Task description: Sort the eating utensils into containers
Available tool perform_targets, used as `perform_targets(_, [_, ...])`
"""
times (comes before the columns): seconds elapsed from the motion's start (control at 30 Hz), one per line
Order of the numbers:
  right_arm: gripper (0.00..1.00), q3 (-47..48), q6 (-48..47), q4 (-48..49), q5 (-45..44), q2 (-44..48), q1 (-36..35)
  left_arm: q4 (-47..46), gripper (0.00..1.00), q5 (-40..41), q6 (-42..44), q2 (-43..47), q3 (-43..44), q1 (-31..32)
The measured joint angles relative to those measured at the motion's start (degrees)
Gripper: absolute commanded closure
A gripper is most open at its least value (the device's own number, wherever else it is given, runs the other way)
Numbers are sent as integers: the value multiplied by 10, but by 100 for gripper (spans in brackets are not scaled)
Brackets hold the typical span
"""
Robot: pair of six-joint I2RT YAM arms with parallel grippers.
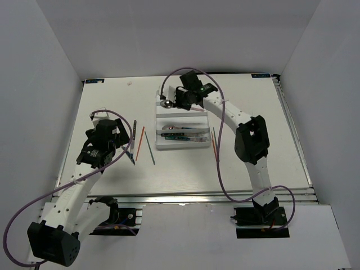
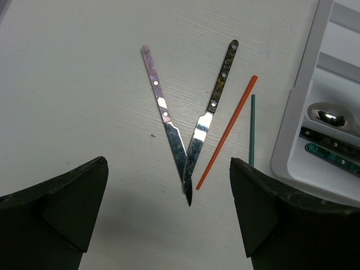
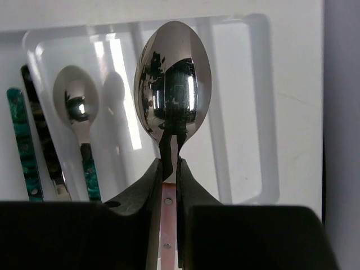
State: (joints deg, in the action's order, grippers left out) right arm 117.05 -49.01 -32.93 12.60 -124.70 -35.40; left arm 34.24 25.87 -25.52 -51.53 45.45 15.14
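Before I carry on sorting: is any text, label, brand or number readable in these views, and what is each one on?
No text is readable in any view.
Pale sticker at the far left corner of the table: too small to read.
Bluish sticker at the far right corner: too small to read.
Spoon gripped in the right hand: no brand or engraving visible, only reflections.

Light: bright, even, from above.
Glare: strong reflections on the nearest spoon (image 3: 172,84) and the knife blades (image 2: 175,143).
Shadows: soft, pale.
Focus: wrist views sharp, top view coarse.
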Motion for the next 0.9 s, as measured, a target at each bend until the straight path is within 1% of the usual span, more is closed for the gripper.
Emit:
perform_targets(0.13, [100, -36, -76, -18, 14, -12, -9, 0, 2, 0, 0, -7, 0, 0])
perform_targets(0.23, [100, -50, -104, -25, 22, -14, -10, 0, 2, 0, 0, -7, 0, 0])
perform_targets(0.3, [97, -50, -115, -28, 28, -14, -9, 0, 2, 0, 0, -7, 0, 0])
perform_targets(0.33, [93, -50, -118, -29, 33, -14, -9, 0, 2, 0, 0, -7, 0, 0])
perform_targets(0.4, [91, -52, -127, -31, 47, -14, -9, 0, 2, 0, 0, -7, 0, 0])
perform_targets(0.43, [85, -54, -130, -31, 53, -14, -9, 0, 2, 0, 0, -7, 0, 0])
perform_targets(0.47, [72, -60, -131, -29, 59, -14, -9, 0, 2, 0, 0, -7, 0, 0])
perform_targets(0.5, [32, -68, -132, -26, 63, -13, -9, 0, 2, 0, 0, -7, 0, 0])
perform_targets(0.53, [11, -77, -132, -26, 67, -13, -9, 0, 2, 0, 0, -8, 0, 0])
perform_targets(0.67, [11, -98, -142, -31, 73, -13, -7, 0, 2, 0, 0, -8, 0, 0])
perform_targets(0.77, [11, -99, -128, -25, 84, -9, -5, 0, 2, 0, 0, -8, 0, 0])
perform_targets(0.83, [11, -124, -90, 8, 83, 14, -2, 0, 2, 1, 0, -8, 0, 0])
perform_targets(0.9, [11, -185, -14, 83, 43, 69, 3, 0, 2, 1, 0, -8, 0, 0])
